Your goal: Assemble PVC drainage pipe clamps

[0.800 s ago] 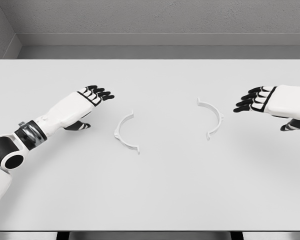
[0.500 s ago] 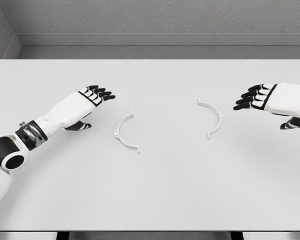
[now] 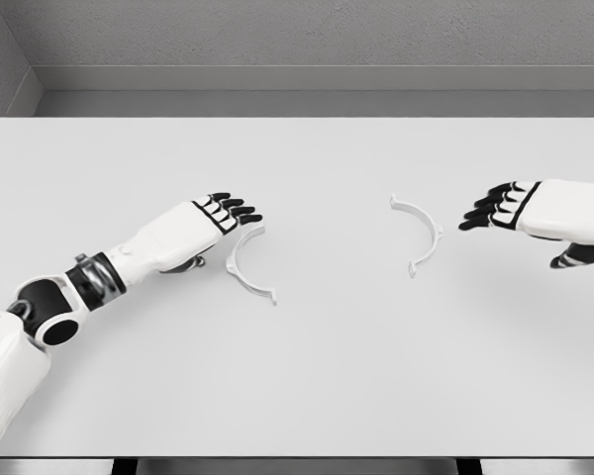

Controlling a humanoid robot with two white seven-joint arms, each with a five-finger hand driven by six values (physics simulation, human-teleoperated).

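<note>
On the white table (image 3: 307,376) two white half-ring clamp pieces lay flat, well apart from each other. The left clamp half (image 3: 246,262) was a little left of the middle of the table, with its curved back toward the left and its open side facing right. The right clamp half (image 3: 421,234) was right of the middle and mirrored it, with the open side facing left, so the two openings looked at each other across a bare strip of table.

The left hand (image 3: 210,224) reached in from the lower left, palm down, its black fingers (image 3: 240,210) stretched out and a little spread, holding nothing. The fingertips were just beside the upper end of the left clamp half; I could not tell if they touched it.

The right hand (image 3: 520,208) came from the right edge and was near the right clamp half but clearly apart from it. Its fingers were also extended and relaxed, with the thumb hanging below, and it held nothing.
</note>
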